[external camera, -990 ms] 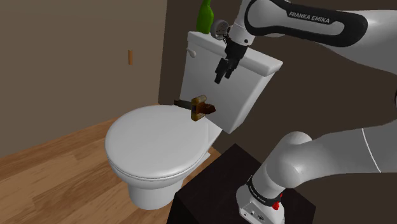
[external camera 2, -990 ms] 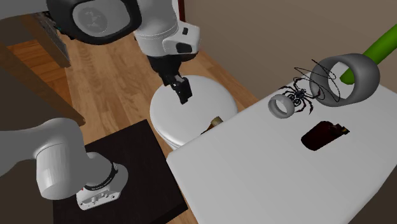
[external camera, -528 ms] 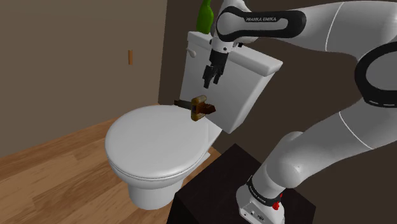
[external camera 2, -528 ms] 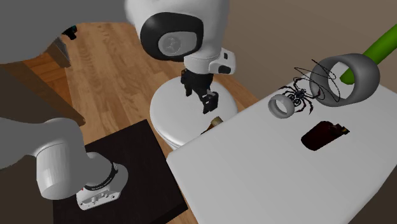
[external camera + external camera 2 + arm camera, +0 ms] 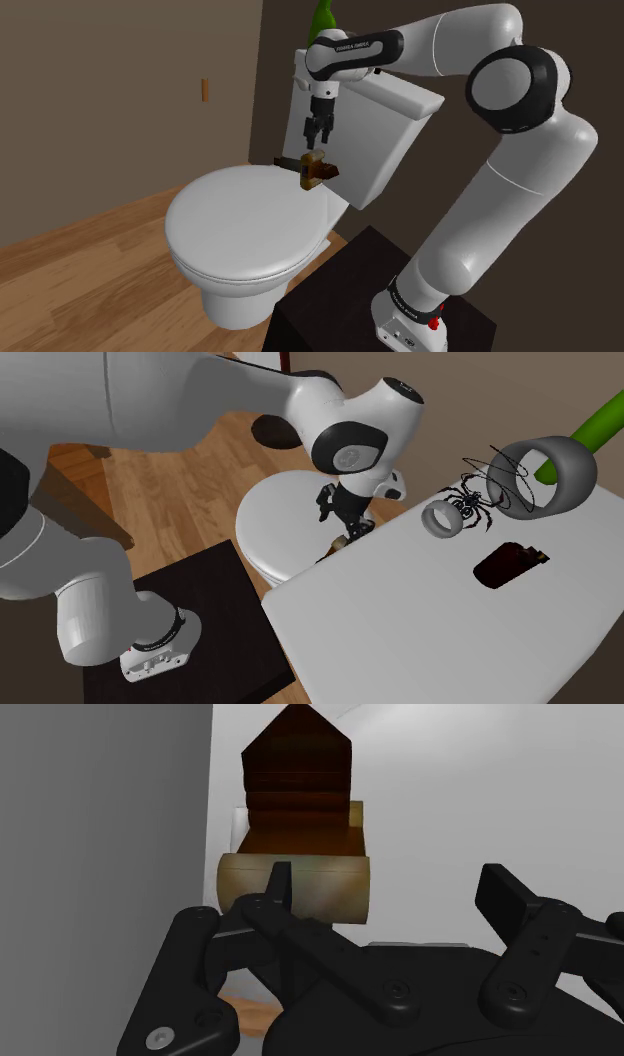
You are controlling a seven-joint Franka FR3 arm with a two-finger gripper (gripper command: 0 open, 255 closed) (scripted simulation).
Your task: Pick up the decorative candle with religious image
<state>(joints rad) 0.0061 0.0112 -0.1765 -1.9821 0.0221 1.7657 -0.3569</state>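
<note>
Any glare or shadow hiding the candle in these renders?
Shoulder view: flat light, no glare; the brown-and-tan cross-like candle reads clearly below the open black tool. Wrist view: its brown part is dim, its tan band lit. Second exterior view: the tool partly covers it.

Shoulder view: beside the stand (image 5: 330, 300), facing the toilet lid (image 5: 240, 225); second exterior view: above the tank (image 5: 420, 612), looking down at that lid; wrist view: close to the candle (image 5: 325, 889).
</note>
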